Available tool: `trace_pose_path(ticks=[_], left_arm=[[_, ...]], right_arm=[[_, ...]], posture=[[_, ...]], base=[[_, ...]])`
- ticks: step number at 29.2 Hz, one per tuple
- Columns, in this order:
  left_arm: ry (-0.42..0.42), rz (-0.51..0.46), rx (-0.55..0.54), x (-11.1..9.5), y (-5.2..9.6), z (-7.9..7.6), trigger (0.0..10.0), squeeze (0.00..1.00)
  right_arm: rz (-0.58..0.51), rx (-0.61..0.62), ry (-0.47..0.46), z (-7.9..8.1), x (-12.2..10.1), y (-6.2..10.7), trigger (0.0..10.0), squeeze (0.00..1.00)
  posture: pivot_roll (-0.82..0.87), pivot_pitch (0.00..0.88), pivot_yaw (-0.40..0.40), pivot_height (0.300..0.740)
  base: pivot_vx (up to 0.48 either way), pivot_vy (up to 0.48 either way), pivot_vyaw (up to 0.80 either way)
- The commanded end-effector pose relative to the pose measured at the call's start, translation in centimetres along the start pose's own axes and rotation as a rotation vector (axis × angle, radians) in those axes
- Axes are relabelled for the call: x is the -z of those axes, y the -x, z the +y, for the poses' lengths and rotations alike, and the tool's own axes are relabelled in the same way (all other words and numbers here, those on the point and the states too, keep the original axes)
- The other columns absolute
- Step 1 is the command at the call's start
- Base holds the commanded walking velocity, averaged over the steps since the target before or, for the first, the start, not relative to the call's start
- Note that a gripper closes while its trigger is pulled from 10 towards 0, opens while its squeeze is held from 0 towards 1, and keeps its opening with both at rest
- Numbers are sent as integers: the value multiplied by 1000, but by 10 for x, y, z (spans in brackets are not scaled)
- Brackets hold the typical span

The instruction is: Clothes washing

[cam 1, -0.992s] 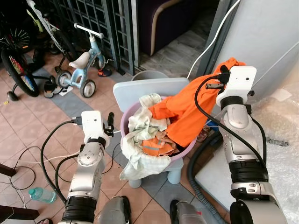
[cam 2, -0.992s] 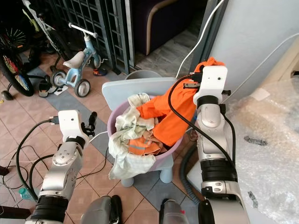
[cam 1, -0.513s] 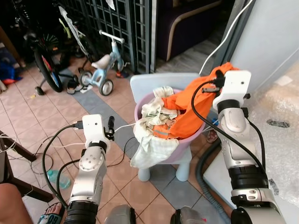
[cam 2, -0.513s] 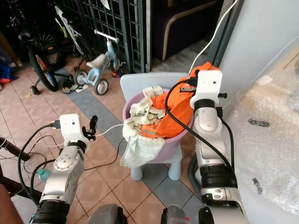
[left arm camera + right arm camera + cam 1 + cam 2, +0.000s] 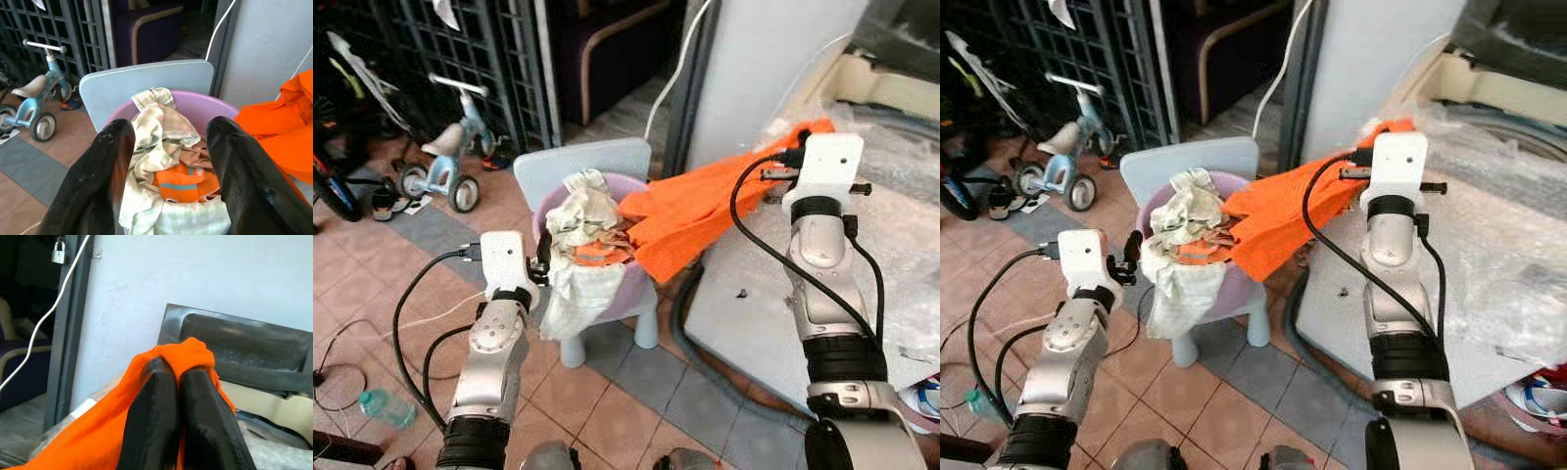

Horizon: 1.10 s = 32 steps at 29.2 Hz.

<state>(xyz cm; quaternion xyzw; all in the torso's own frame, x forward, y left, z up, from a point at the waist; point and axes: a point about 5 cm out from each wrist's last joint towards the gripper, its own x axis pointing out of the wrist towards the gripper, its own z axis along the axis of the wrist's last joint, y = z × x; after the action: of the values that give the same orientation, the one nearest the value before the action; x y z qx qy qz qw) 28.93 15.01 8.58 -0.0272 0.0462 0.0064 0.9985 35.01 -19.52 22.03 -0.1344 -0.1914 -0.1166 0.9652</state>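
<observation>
With the right hand (image 5: 176, 382) clamped on the orange garment (image 5: 690, 217), which trails from the purple basin (image 5: 631, 279) toward 2 o'clock, lift until the cloth clears the rim, keeping the left hand (image 5: 168, 147), fingers spread and empty, beside the basin.

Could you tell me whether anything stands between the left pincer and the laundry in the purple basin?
Nothing visible does: the open left pincer faces the purple basin and its pale cloths directly.
</observation>
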Motion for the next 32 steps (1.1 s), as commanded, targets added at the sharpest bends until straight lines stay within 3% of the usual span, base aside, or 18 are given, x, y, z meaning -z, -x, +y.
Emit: trace_pose_path(ticks=[1, 5, 8, 16, 19, 25, 32], left_arm=[[8, -16, 20, -4, -1, -5, 10000, 0], [10, -14, 24, -3, -1, -7, 10000, 0], [10, -14, 26, -3, -1, -8, 10000, 0], [11, -4, 22, -2, -2, -8, 10000, 0], [9, -4, 27, -2, -3, -9, 10000, 0], [17, -21, 27, -3, -2, -10, 10000, 0], [19, -23, 22, -2, 0, -11, 10000, 0]], right_arm=[[-35, 29, 19, -8, -6, -6, 10000, 0], [-59, 40, 48, -14, -11, -15, 10000, 0], [-88, 34, 12, -15, -18, -21, 10000, 0], [-222, -104, -12, -6, -56, -50, 10000, 0], [-313, -171, 24, -6, -86, -70, 10000, 0], [-410, -223, 52, -9, -129, -95, 10000, 0], [-465, -272, 44, -2, -147, -101, 10000, 0]], posture=[[-32, 59, 27, 740], [-31, 58, 26, 740], [-28, 59, 25, 740], [-34, 60, 27, 740], [-37, 64, 26, 740], [-30, 61, 13, 740], [-21, 62, 7, 740]], base=[[349, 0, -800], [335, 0, -800], [329, 0, -800], [74, 0, -525], [0, 0, -435], [0, 0, -84], [226, 0, -685]])
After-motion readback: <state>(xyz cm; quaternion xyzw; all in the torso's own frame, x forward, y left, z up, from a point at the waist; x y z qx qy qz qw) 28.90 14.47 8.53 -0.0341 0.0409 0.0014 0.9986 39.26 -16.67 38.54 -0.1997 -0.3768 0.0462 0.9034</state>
